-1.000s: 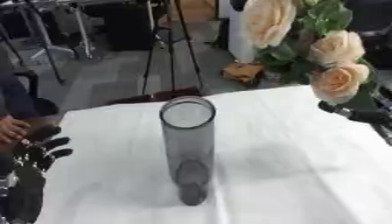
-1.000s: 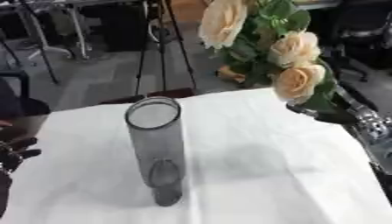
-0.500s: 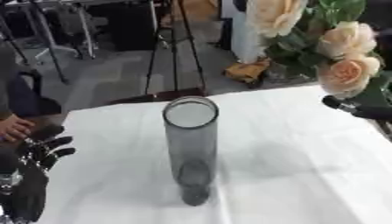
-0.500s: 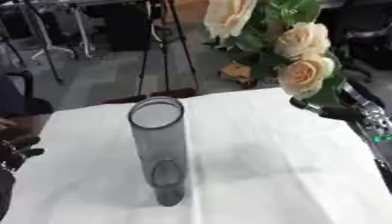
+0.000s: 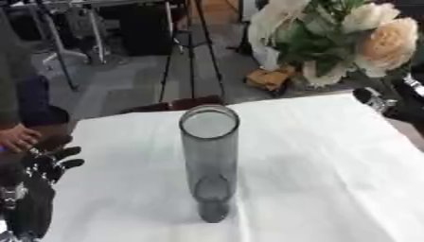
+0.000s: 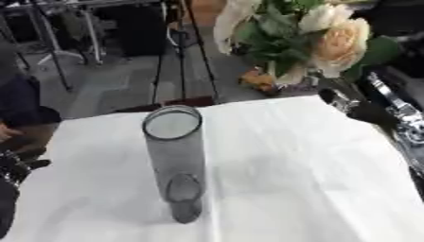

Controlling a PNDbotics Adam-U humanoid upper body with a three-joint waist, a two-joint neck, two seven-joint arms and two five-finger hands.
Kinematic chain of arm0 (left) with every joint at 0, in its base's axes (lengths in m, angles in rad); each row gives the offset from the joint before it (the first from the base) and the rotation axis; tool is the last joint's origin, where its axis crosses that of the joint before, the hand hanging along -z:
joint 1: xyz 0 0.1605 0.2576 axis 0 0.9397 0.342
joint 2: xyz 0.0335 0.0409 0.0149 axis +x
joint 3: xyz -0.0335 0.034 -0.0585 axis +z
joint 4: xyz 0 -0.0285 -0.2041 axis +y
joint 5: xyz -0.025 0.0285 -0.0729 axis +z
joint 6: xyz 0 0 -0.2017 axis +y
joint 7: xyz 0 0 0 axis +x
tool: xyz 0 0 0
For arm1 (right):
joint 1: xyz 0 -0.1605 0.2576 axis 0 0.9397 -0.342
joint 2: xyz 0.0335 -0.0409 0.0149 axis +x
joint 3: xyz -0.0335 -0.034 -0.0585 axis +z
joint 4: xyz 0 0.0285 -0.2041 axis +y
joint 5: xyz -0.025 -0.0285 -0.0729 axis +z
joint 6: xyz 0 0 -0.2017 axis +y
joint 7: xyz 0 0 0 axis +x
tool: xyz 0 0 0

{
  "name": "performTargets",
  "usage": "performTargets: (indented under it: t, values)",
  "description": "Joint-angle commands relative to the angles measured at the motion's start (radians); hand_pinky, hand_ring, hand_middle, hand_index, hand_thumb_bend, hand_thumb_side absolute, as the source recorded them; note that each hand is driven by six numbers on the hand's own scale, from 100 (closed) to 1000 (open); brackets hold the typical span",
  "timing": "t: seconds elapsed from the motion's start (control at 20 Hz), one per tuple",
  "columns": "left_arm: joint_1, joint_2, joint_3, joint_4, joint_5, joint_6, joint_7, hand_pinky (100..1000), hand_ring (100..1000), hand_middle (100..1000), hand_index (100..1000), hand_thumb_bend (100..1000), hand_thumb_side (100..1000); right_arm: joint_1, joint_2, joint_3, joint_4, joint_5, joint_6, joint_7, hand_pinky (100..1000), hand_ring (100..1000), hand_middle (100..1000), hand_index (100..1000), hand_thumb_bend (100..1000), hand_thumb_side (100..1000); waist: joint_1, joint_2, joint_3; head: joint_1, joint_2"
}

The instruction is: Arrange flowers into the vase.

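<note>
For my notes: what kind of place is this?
Probably an office or lab workspace: a tripod stands on the grey floor behind the white-covered table, where a tall vase waits for flowers.

head stereo pair | looking down, close | both share vase (image 5: 209,165) on table (image 5: 331,156)

Tall smoky-grey glass vase (image 5: 209,160) is standing upright near the middle of the frame, empty as far as I can tell. The flowers (image 6: 319,35), cream and peach roses with green leaves, are hanging out in the upper right.
</note>
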Motion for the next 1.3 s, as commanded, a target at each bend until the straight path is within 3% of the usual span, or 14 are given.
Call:
performTargets:
  t: [0.05, 0.4, 1.2, 1.3]
  values:
    - [-0.012, 0.014, 0.009, -0.012, -0.001, -0.002, 0.002, 688, 726, 739, 795, 989, 864, -0.029, -0.038, -0.003, -0.026, -0.018, -0.007, -0.001, 100, 100, 100, 150, 169, 216, -0.018, -0.028, 0.001, 0.004, -0.003]
    - [-0.011, 0.013, 0.009, -0.012, -0.002, -0.003, 0.002, 688, 726, 738, 795, 991, 864, -0.037, -0.036, -0.002, -0.023, -0.011, 0.001, -0.026, 100, 100, 100, 119, 161, 163, -0.019, -0.028, 0.003, 0.009, -0.003]
    - [-0.01, 0.013, 0.009, -0.011, -0.001, -0.002, 0.002, 687, 725, 738, 795, 991, 864, -0.045, -0.035, 0.002, -0.025, -0.028, 0.01, -0.014, 100, 100, 100, 119, 161, 162, -0.019, -0.029, 0.003, 0.012, -0.002]
    - [-0.006, 0.01, 0.001, -0.008, 0.001, 0.001, -0.004, 687, 726, 738, 795, 992, 864, -0.068, -0.014, 0.019, -0.046, -0.042, -0.002, -0.004, 100, 100, 100, 121, 157, 148, -0.015, -0.041, 0.013, -0.006, 0.0]
